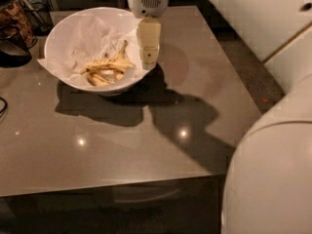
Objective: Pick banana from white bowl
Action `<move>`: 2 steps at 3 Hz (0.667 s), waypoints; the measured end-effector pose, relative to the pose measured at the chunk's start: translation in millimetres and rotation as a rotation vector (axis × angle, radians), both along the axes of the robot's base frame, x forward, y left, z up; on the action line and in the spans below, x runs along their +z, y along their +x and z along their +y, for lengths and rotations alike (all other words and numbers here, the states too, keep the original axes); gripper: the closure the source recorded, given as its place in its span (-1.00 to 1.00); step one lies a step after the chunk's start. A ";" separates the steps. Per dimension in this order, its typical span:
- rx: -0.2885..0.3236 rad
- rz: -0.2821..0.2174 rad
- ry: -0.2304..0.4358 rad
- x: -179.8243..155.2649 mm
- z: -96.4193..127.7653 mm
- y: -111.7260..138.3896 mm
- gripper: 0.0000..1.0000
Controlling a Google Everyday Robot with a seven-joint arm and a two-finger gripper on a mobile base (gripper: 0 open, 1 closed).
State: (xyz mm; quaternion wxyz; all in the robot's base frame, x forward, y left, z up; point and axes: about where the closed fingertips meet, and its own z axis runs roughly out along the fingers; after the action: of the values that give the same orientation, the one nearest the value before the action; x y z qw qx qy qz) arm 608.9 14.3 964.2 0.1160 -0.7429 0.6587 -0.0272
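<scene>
The white bowl (63, 33) stands at the back left of the grey table, lined with crumpled white paper. The banana (108, 65), yellow with brown spots, lies in the bowl's bottom with its thin stem pointing up and back. A smaller, paler banana (97, 79) lies just in front of it. My gripper (148, 50) hangs from its white wrist above the bowl's right rim, to the right of the banana and apart from it. It holds nothing that I can see.
The grey table (146, 145) extends to the front and right of the bowl. Dark objects (12, 38) stand at the left edge. My arm's white shell (273, 179) fills the bottom right. More of my white arm is at the upper right.
</scene>
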 end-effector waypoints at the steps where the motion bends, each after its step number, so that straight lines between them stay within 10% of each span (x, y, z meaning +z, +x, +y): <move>1: 0.004 -0.029 0.025 1.4 9.1 7.3 -1.00; 2: 0.077 -0.032 0.079 11.3 36.2 10.4 -1.00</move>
State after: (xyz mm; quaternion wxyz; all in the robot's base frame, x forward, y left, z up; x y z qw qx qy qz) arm 619.3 50.5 975.6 0.1566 -0.7622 0.6281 -0.0087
